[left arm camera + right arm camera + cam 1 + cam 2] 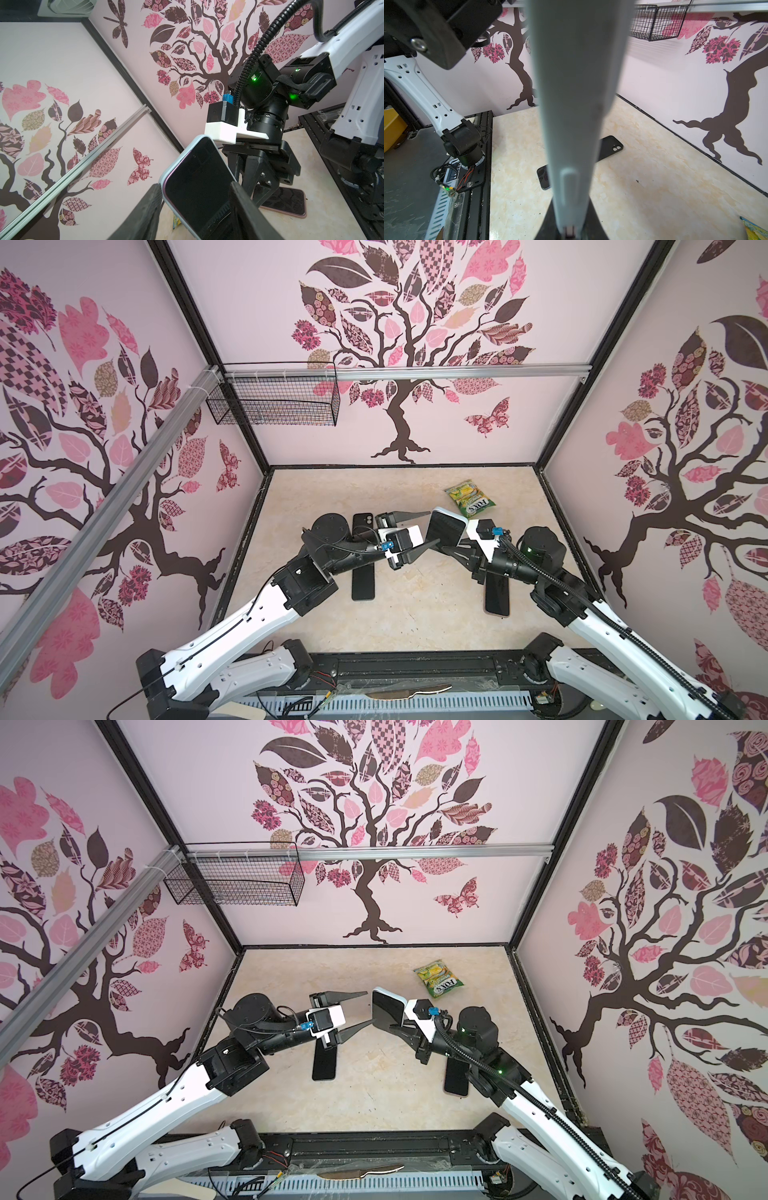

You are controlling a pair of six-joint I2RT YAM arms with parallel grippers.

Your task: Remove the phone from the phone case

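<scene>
Right pincer (449, 548) clamps the phone (197, 187) low down, left pincer (433, 526) stands half-wide astride its top: stiff, slick glass, so I'd peel the bendier case (577, 83) rim there.

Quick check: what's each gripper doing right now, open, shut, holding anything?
Left gripper: open, fingertips beside the cased phone, not clamped on it.
Right gripper: shut on the cased phone, holding it above the table.

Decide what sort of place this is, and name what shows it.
Probably a robot test booth: the left arm and right arm are mounted on one base rail, at a small tabletop boxed in by tree-patterned panels.
</scene>
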